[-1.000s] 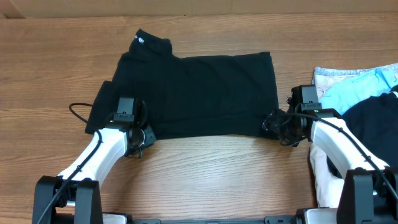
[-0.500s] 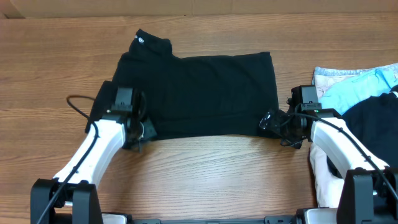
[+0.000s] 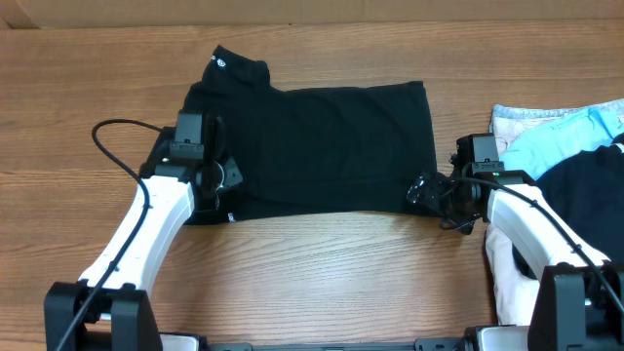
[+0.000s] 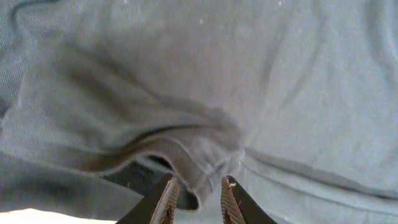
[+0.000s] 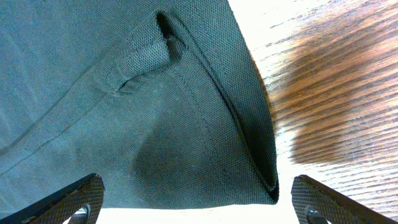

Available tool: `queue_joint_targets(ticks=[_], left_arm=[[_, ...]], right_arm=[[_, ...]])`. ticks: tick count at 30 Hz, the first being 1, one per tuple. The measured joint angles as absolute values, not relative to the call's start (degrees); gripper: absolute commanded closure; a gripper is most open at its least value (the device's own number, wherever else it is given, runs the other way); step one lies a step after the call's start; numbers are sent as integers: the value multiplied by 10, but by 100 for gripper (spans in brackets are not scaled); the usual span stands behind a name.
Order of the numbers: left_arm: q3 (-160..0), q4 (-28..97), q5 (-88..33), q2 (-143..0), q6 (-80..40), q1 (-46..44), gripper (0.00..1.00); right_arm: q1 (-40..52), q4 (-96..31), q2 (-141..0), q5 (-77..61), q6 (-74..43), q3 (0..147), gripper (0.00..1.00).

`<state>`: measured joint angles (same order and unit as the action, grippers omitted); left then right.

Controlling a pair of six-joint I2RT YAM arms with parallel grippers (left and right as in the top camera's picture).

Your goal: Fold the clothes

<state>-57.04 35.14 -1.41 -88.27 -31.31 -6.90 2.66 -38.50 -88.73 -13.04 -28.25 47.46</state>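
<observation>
The black T-shirt [image 3: 322, 146] lies spread flat on the wooden table, with its collar and small white mark [image 3: 220, 64] at the far left. My left gripper [image 3: 226, 188] is over the shirt's near left part. In the left wrist view it [image 4: 199, 190] is slightly open above a raised fold of the shirt's fabric [image 4: 193, 168], and creases run toward the fingers. My right gripper [image 3: 426, 192] is at the shirt's near right corner. In the right wrist view it [image 5: 196, 186] is wide open, with the hemmed corner [image 5: 249, 162] lying between the fingers.
A heap of light blue cloth [image 3: 561, 136], another black garment [image 3: 590, 195] and white cloth [image 3: 509, 278] lies at the right edge, beside my right arm. A black cable [image 3: 107, 132] loops out left of my left arm. Bare wood lies in front of the shirt.
My left gripper has moved from the shirt's near left edge away from me and over the shirt; its cable loop has swung up. The right arm has not moved.
</observation>
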Motion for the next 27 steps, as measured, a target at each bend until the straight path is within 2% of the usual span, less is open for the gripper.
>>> queue_joint_targets(ticks=[3, 4, 5, 6, 11, 16, 24, 27], left_arm=[[-571, 346, -13, -892, -309, -69, 74], [-571, 351, -14, -894, -304, -69, 78], [-571, 364, -17, -894, -299, -69, 90], [-575, 385, -20, -894, -296, -69, 96], [-590, 491, -24, -894, -283, -69, 96], [-592, 528, -23, -894, -273, -69, 96], [-518, 388, -28, -902, -265, -69, 96], [-496, 371, -39, -922, -265, -69, 96]], right_arm=[[27, -386, -887, -130, -282, 475, 0], [27, -386, -887, -131, -282, 475, 0], [27, -387, -887, -131, -283, 475, 0], [27, -390, -887, -130, -282, 475, 0], [27, -397, -887, -131, -283, 475, 0], [27, -396, -887, -130, -283, 475, 0], [27, -391, -887, -130, -283, 475, 0], [27, -394, -887, -131, -282, 475, 0]])
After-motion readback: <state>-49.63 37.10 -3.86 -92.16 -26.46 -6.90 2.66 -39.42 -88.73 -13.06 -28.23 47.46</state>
